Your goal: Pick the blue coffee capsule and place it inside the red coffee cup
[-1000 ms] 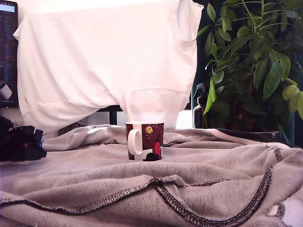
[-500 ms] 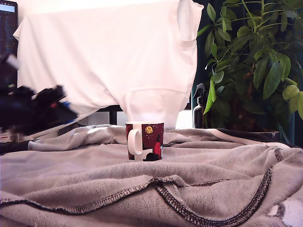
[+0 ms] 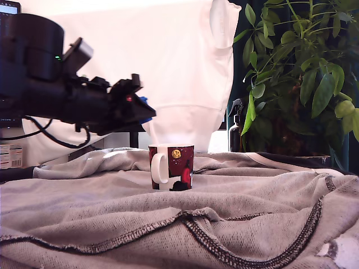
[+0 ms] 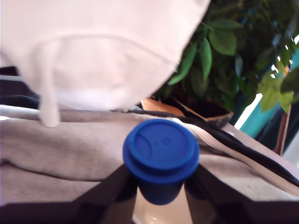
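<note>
The red coffee cup (image 3: 171, 166) stands upright on the grey cloth in the middle of the exterior view, its white handle toward that view's left. My gripper (image 3: 140, 111) hangs in the air above the cup and a little to its left in that view. It is shut on the blue coffee capsule (image 3: 145, 102), of which only small blue bits show there. In the wrist view the blue coffee capsule (image 4: 161, 154) sits between the dark fingers (image 4: 108, 190), its round wide face toward the camera. My gripper (image 4: 161, 198) holds it by its narrower body.
Rumpled grey cloth (image 3: 179, 218) with a dark stitched seam covers the table. A white shirt (image 3: 140, 67) hangs behind. A leafy plant (image 3: 303, 73) and a dark spray bottle (image 3: 236, 128) stand at the exterior view's right. The arm's black body and cables (image 3: 39, 84) fill the upper left.
The arm has risen from low at the exterior view's left edge and swung right, carrying the capsule to a spot above and left of the cup. The cup has not moved.
</note>
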